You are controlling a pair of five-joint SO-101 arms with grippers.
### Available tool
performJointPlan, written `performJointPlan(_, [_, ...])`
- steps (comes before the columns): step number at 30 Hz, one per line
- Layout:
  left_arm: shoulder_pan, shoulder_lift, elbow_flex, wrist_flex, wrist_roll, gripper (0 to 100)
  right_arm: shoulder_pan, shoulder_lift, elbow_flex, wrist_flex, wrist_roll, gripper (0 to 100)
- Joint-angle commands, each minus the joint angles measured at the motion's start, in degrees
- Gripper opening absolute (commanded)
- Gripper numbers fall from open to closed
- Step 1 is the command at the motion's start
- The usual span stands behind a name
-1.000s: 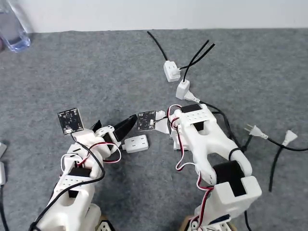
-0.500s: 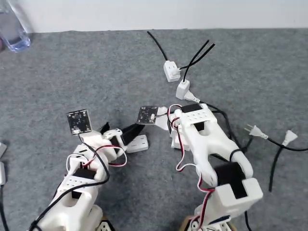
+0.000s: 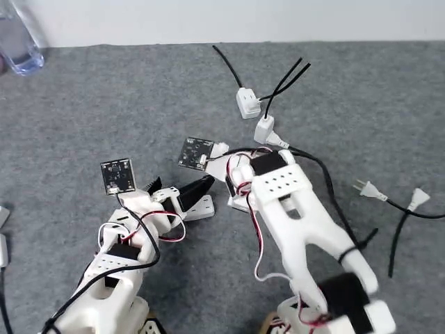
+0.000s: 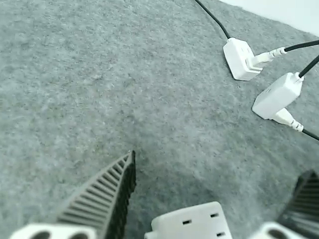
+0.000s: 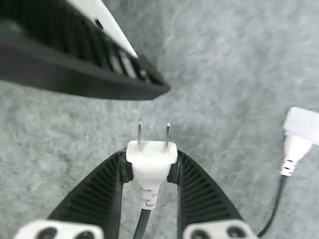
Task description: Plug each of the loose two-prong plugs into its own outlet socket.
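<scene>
My right gripper [image 5: 150, 163] is shut on a white two-prong plug [image 5: 151, 153]. Its prongs point at a black finger [image 5: 84, 69] of the left gripper just ahead. My left gripper [image 4: 219, 167] is open, and a white outlet block [image 4: 192, 224] lies between its fingers. From above, the left gripper [image 3: 193, 192] sits over this outlet block [image 3: 203, 208], with the right gripper [image 3: 233, 188] close beside it on the right. Two more loose plugs [image 3: 368, 188] [image 3: 417, 200] lie on black cords at the far right.
Two white outlet blocks [image 3: 247, 102] [image 3: 264, 130] with cords plugged in lie at the back centre; the left wrist view shows them too [image 4: 240, 59] [image 4: 276, 93]. A clear bottle [image 3: 17, 42] stands at the back left corner. Black cords trail along the right arm.
The right arm swung left and forward with the plug, closing in on the left gripper. The left arm shifted right, over the outlet block.
</scene>
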Motion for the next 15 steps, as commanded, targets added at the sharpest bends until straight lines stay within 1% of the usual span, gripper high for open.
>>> performJointPlan(1, [0.3,-0.4,-0.3,-1.3,-0.2,46,-0.7,-4.7,-5.5,3.1,-2.2,0.8])
performJointPlan(5, [0.3,-0.4,-0.3,-1.3,-0.2,46,-0.7,-3.6,-8.8,6.2,-3.1,0.8])
performJointPlan(15, [0.2,-0.4,-0.3,-1.5,-0.2,46,-0.6,0.9,-10.0,4.9,-3.6,0.8])
